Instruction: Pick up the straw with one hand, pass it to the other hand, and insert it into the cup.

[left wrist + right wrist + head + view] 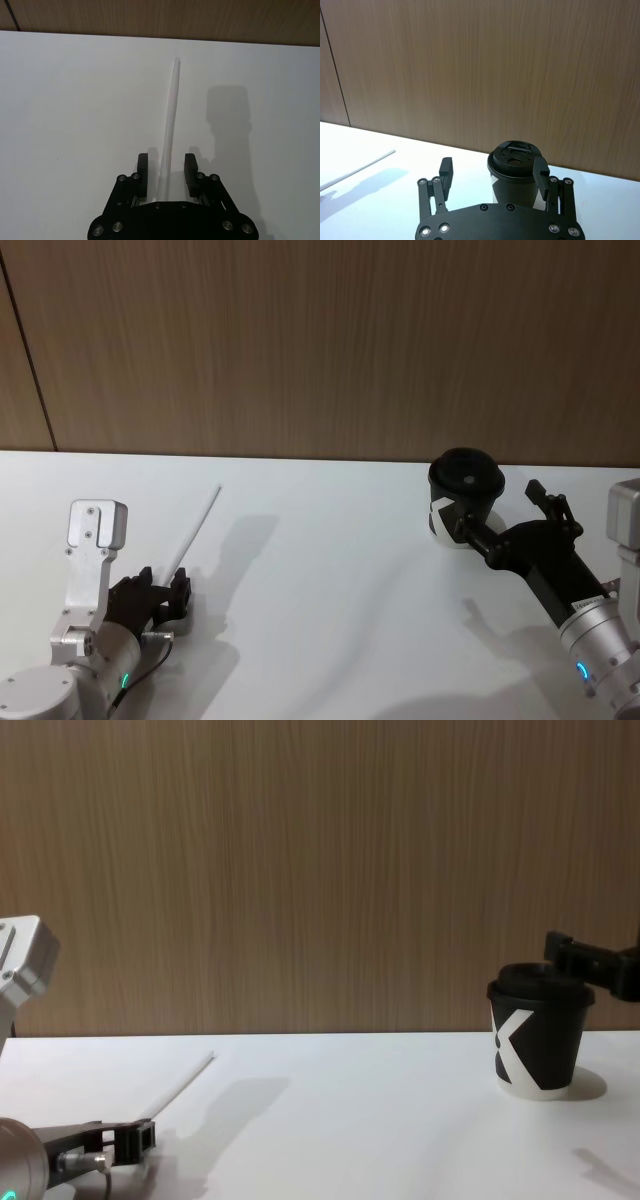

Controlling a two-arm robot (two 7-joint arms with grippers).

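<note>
The left hand [165,586] sits low at the near left of the white desk [330,590]. Its fingers are spread on either side of the near end of the straw [200,525], which lies flat and points away. At the far right, the right hand [503,512] is spread around the lid of the upright cup [462,490].

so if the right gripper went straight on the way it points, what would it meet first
Most likely the cup, just ahead of the right gripper and partly between its open fingers.
</note>
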